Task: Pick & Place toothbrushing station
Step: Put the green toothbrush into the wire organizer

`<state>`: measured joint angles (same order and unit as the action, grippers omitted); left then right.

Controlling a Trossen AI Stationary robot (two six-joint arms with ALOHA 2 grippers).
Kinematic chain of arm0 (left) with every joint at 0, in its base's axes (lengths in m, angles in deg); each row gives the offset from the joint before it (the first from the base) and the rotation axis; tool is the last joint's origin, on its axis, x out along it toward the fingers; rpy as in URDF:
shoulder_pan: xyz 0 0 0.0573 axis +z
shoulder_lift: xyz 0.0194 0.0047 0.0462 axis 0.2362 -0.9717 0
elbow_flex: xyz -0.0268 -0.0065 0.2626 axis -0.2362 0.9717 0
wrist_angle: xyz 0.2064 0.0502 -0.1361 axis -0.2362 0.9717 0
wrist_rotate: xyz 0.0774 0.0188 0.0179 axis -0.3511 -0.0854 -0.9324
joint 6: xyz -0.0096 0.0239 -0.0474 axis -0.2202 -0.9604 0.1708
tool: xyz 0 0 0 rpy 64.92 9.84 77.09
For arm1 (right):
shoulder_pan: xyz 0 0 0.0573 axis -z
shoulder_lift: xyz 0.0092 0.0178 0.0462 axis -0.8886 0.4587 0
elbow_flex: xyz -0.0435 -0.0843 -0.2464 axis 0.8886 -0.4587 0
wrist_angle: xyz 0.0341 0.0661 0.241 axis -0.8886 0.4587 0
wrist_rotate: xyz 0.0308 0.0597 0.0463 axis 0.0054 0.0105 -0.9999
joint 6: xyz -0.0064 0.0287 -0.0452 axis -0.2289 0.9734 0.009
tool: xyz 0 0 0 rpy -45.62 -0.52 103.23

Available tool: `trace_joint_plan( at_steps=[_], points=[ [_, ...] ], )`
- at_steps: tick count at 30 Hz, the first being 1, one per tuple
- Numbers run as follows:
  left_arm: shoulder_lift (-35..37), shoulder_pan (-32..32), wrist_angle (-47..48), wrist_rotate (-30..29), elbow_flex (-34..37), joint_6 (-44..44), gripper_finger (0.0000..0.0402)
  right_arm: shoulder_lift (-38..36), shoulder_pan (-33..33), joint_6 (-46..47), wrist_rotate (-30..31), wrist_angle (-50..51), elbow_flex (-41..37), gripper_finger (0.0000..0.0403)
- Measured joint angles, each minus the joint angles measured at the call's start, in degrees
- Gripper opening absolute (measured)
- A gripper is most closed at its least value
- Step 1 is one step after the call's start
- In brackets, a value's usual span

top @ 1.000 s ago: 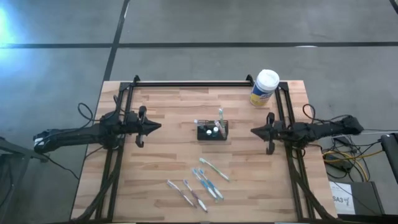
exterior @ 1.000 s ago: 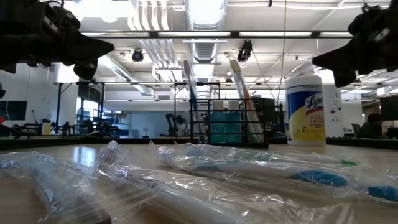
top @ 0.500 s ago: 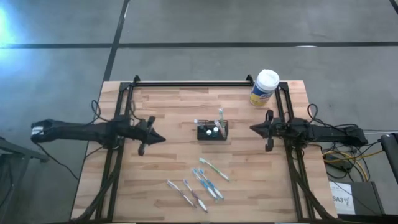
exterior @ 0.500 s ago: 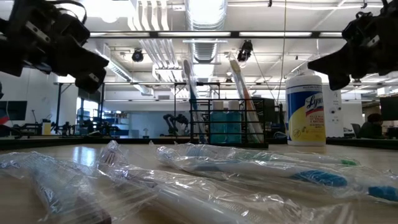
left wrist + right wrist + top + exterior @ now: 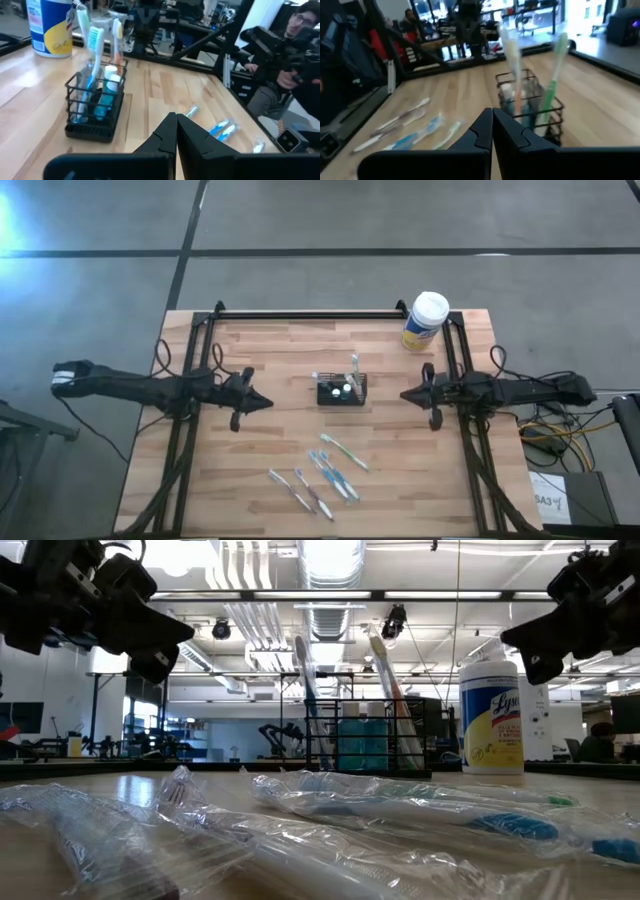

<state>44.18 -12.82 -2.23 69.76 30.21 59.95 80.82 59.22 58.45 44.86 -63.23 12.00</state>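
The black wire caddy (image 5: pixel 341 390) stands on its base at the middle of the table, with toothbrushes and tubes upright in it; it also shows in the low view (image 5: pixel 368 736), the left wrist view (image 5: pixel 95 107) and the right wrist view (image 5: pixel 530 107). My left gripper (image 5: pixel 266 404) is shut and empty, above the table to the caddy's left. My right gripper (image 5: pixel 402 394) is shut and empty, above the table to the caddy's right.
Several wrapped toothbrushes (image 5: pixel 322 473) lie near the table's front edge. A yellow canister with a white lid (image 5: pixel 424 322) stands at the far right corner. A person (image 5: pixel 287 55) shows beyond the table in the left wrist view.
My left gripper has gone toward the table's right and near edges, closer to the caddy. My right gripper has gone a little toward the table's left edge, closer to the caddy. The caddy has stayed in place.
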Motion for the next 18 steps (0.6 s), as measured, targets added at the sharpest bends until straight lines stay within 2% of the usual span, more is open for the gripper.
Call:
trace_joint_plan(
  at_steps=[4,12,18],
  points=[
    [-0.1,0.0,0.3,-0.1,0.1,0.0,0.0010,8.0,-3.6,2.0,1.6,-0.1,3.8,0.0008],
    [-0.2,0.0,0.5,0.0,0.1,-0.8,0.0010,30.4,-13.1,3.6,1.2,2.1,14.0,0.0008],
    [-0.2,0.0,0.5,1.1,0.2,-3.2,0.0010,46.2,-17.7,12.5,1.7,3.5,21.7,0.0008]
  ],
)
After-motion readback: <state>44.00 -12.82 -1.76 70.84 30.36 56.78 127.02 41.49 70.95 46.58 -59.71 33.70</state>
